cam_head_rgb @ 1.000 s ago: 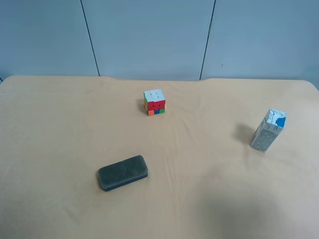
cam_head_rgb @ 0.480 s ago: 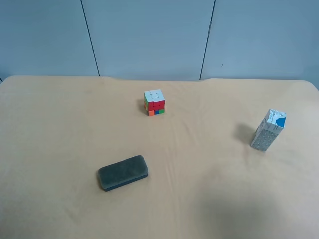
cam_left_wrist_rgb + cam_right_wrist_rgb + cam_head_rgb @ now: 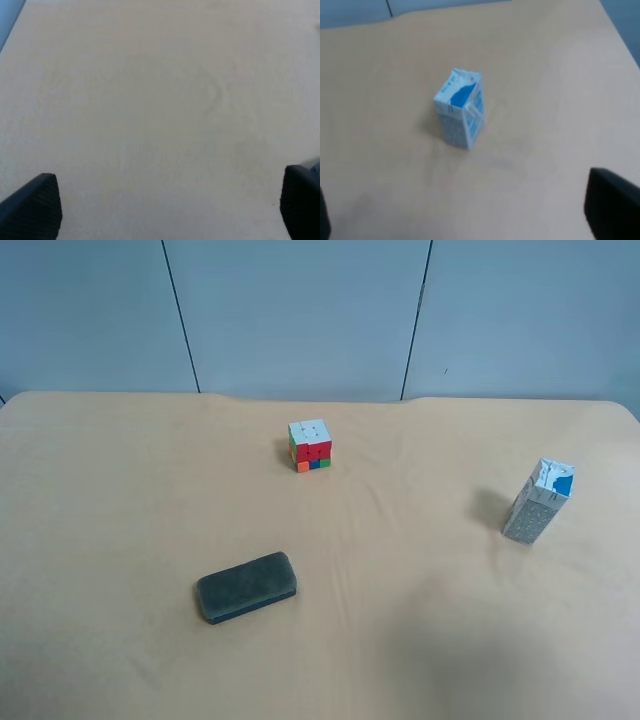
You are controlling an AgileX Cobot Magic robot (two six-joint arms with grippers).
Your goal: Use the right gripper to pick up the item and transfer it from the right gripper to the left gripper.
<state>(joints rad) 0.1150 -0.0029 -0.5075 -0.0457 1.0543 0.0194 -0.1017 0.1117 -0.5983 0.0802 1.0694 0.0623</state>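
Observation:
The item, a small white-and-grey milk carton [image 3: 538, 501] with blue marks, stands upright at the right side of the tan table [image 3: 420, 640] in the exterior high view. No arm shows in that view. In the right wrist view the carton [image 3: 460, 115] stands ahead of my right gripper [image 3: 467, 212]. Its black fingertips [image 3: 612, 205] sit wide apart at the frame edges, open and empty, well short of the carton. My left gripper [image 3: 167, 205] is open over bare tabletop, with its fingertips [image 3: 32, 207] far apart and nothing between them.
A multicoloured puzzle cube [image 3: 310, 444] sits near the table's middle back. A dark grey oblong eraser [image 3: 246, 587] lies at the front left. Grey-blue wall panels [image 3: 300, 310] stand behind the table's far edge.

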